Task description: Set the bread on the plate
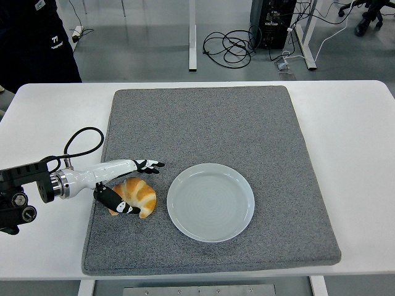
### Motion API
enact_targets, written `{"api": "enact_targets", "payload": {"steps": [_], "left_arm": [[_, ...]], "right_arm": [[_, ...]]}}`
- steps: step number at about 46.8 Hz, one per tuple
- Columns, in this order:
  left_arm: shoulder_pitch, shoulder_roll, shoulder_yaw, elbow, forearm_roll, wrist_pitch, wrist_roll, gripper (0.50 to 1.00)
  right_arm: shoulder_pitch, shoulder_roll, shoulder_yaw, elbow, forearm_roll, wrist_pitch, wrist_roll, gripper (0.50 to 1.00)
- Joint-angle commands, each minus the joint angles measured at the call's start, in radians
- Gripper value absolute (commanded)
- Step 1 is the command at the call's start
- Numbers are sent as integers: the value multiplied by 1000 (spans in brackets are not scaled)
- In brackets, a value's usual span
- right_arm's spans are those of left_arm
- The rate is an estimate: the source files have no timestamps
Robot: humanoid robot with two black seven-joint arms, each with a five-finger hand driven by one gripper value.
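A golden croissant [137,196] lies on the grey mat, just left of an empty pale blue plate [210,201]. My left hand [135,185] reaches in from the left and straddles the croissant. Its fingers [148,164] stretch over the far side and the thumb [117,202] lies against the near left side. The fingers are spread and not closed on the bread. The right arm is out of view.
The grey mat [210,123] covers most of the white table [358,148]. A black cable [80,142] loops up from my left wrist. A person in dark clothing [34,43] stands at the top left. Cables and table legs show on the floor beyond.
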Motion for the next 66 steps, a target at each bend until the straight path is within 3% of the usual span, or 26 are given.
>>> {"api": "enact_targets", "payload": {"steps": [1,7,16,41,66], "left_arm": [[0,-3,2,4,7,0,-1,794],[0,-7,2,4,34,0,-1,704],[-14,-3,-2,4,71,0,-1,500],[-95,25,-77,5,54,-2,1,500],[-135,74,-110,5,-35,-57,9,500]], "right_arm": [[0,0,0,-1,0,0,0,1000],[0,0,0,-2,0,0,0,1000],[0,0,0,-3,0,-1,0,1000],[3,0,0,-3,0,-3,-1,1000],[0,0,-1,2,0,-3,0,1000]]}}
